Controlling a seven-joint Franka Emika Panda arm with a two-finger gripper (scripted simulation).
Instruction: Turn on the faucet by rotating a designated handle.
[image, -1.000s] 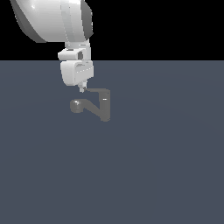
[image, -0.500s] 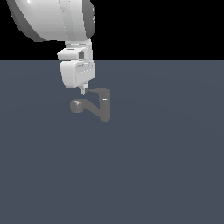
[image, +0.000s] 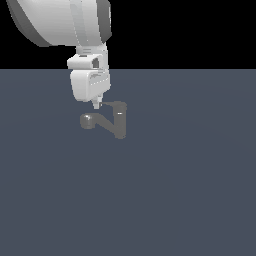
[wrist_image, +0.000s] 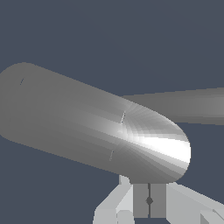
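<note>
The small grey faucet (image: 120, 125) stands upright on the dark floor. Its slanted spout ends in a round nozzle head (image: 87, 120) toward the exterior view's left. The thin handle (image: 113, 104) projects from the body's top toward the exterior view's left. My gripper (image: 97, 104) points down with its jaws together and holds nothing. Its tip is at the handle's free end and seems to touch it. In the wrist view the faucet (wrist_image: 96, 127) fills most of the picture as a broad rounded grey part. It lies right in front of my shut gripper (wrist_image: 148, 201).
A flat dark grey floor (image: 175, 200) spreads all around the faucet, under a black background. My large white arm (image: 65, 20) hangs over the faucet from the exterior view's upper left.
My gripper has edged slightly toward the exterior view's right, closer against the handle's free end. The faucet looks unchanged.
</note>
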